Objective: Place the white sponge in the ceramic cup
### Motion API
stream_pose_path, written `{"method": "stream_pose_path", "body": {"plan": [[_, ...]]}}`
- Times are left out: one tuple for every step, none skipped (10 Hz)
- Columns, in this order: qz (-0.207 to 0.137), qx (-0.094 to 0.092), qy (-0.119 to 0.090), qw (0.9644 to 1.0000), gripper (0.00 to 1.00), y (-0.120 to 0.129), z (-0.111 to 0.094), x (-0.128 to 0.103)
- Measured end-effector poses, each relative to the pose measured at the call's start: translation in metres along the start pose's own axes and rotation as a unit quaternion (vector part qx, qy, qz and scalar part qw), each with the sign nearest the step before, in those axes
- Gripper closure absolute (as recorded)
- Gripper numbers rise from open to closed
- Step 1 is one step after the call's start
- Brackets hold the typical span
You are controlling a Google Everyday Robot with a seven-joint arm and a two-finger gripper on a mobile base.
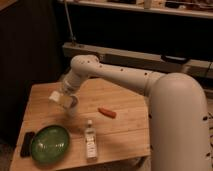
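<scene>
Claw carries pale blocky white sponge over table.

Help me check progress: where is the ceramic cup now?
In the camera view, the ceramic cup stands left of centre on the wooden table, directly under the gripper, above the green bowl and left of the orange object.

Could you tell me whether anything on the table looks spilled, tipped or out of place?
Nothing stands out. The bottle stands upright, the green bowl sits flat, and the gripper hovers over the ceramic cup with the white sponge.
</scene>
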Motion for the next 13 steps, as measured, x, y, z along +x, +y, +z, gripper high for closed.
{"method": "stream_pose_path", "body": {"plan": [[-0.005, -0.002, -0.011, 0.9999, 1.00, -0.016, -0.005, 0.012], [-0.015, -0.006, -0.016, 0.9997, 1.00, -0.026, -0.007, 0.018], [-0.027, -0.010, -0.014, 0.9995, 1.00, -0.031, -0.007, 0.023], [-0.036, -0.012, -0.014, 0.9992, 1.00, -0.031, -0.006, 0.023], [-0.046, -0.015, -0.018, 0.9986, 1.00, -0.029, -0.006, 0.023], [-0.054, -0.018, -0.021, 0.9982, 1.00, -0.027, -0.007, 0.021], [-0.058, -0.021, -0.022, 0.9978, 1.00, -0.026, -0.007, 0.020], [-0.064, -0.026, -0.024, 0.9973, 0.99, -0.024, -0.006, 0.017], [-0.071, -0.039, -0.024, 0.9965, 0.92, -0.022, -0.007, 0.016], [-0.076, -0.056, -0.022, 0.9953, 0.82, -0.021, -0.008, 0.015], [-0.080, -0.069, -0.016, 0.9943, 0.73, -0.019, -0.005, 0.014], [-0.085, -0.080, -0.007, 0.9931, 0.61, -0.017, -0.002, 0.011], [-0.087, -0.085, 0.000, 0.9926, 0.51, -0.017, -0.002, 0.012]]}}
